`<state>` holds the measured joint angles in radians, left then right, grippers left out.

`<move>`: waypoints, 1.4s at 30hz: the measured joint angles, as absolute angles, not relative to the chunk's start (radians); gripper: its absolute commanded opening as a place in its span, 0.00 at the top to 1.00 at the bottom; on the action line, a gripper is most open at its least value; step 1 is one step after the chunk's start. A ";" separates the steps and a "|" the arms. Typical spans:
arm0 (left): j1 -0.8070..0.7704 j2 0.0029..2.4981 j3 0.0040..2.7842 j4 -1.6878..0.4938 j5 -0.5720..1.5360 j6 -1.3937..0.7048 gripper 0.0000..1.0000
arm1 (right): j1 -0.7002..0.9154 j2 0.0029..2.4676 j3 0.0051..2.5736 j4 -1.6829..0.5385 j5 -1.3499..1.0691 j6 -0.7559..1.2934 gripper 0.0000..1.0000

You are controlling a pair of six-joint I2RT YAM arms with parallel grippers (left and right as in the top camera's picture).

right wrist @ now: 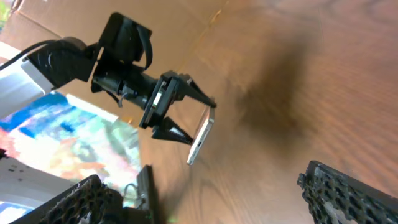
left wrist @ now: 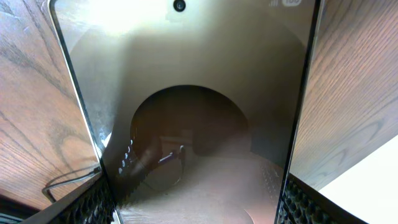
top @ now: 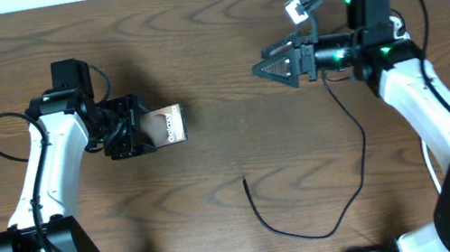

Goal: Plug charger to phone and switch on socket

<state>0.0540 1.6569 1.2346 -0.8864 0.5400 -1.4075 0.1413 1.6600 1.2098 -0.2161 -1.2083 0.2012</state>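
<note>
Gripping the phone (top: 167, 125) by one end, the left end effector (top: 150, 129) is clamped across its width and hides that end from us; the lettered end projects toward the centre of the worktop (top: 194, 49). We see the right end effector (top: 265, 62) spread wide and empty. The charger (top: 316, 232) cable lies loose on the worktop, its upper run lost behind the right arm
</note>
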 measured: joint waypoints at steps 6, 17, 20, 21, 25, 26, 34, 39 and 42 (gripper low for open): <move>0.047 1.657 1.235 -0.888 0.518 -1.406 0.93 | 0.225 1.745 1.210 -0.207 -1.177 0.264 0.07; 0.007 1.657 1.235 -0.887 0.505 -1.429 0.93 | 0.424 1.853 1.212 0.006 -1.030 0.601 0.10; 0.004 1.657 1.235 -0.886 0.506 -1.442 0.93 | 0.460 1.858 1.212 0.031 -1.008 0.664 0.11; 0.003 1.657 1.235 -0.886 0.506 -1.446 0.93 | 0.472 1.858 1.212 0.035 -0.999 0.677 0.11; 0.003 1.657 1.235 -0.875 0.523 -1.468 0.93 | 0.498 1.858 1.212 0.034 -0.967 0.715 0.12; 0.003 1.657 1.235 -0.867 0.532 -1.472 0.93 | 0.503 1.858 1.212 0.035 -0.959 0.725 0.12; 0.003 1.657 1.235 -0.830 0.611 -1.493 0.93 | 0.536 1.858 1.212 0.031 -0.892 0.765 0.12; -0.012 1.657 1.235 -0.829 0.632 -1.519 0.93 | 0.556 1.858 1.212 0.031 -0.865 0.778 0.14; -0.032 1.657 1.235 -0.827 0.635 -1.541 0.93 | 0.569 1.858 1.212 0.031 -0.854 0.779 0.16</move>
